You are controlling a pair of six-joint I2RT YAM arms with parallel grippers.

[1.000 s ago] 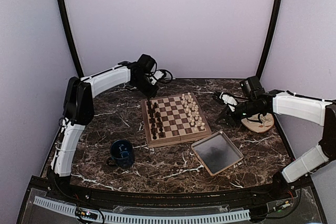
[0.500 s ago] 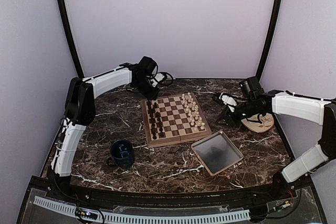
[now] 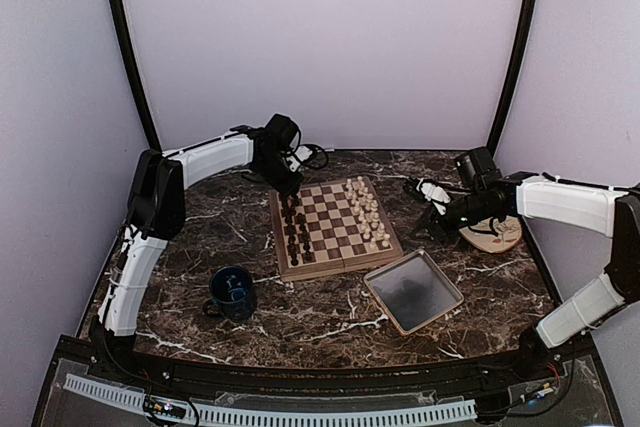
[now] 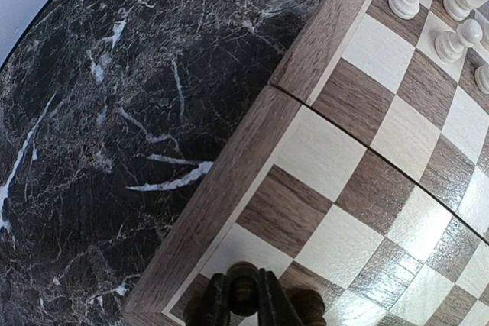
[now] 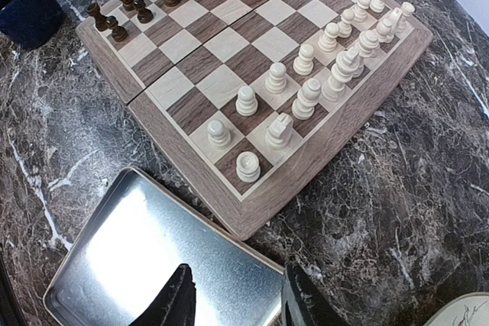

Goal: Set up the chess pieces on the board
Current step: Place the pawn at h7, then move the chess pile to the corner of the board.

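Note:
The board [image 3: 340, 265] lies mid-table, with dark chess pieces [image 3: 293, 232] along its left side and white ones [image 3: 367, 212] along its right. My left gripper [image 3: 290, 187] hangs over the board's far left corner. In the left wrist view it [image 4: 244, 299] is shut on a dark piece [image 4: 244, 284] just above a corner square, with another dark piece [image 4: 308, 305] standing beside it. My right gripper [image 3: 425, 212] stays right of the board. In the right wrist view it [image 5: 237, 295] is open and holds nothing above the tray's edge.
A grey metal tray [image 3: 413, 290] lies at the board's near right corner. A dark blue mug [image 3: 232, 292] stands front left. A beige plate [image 3: 492, 234] sits under the right arm. Curved black posts and pale walls close in the table at the back.
The left gripper has come down a little over the board's far left corner with the dark piece. The right arm has barely moved.

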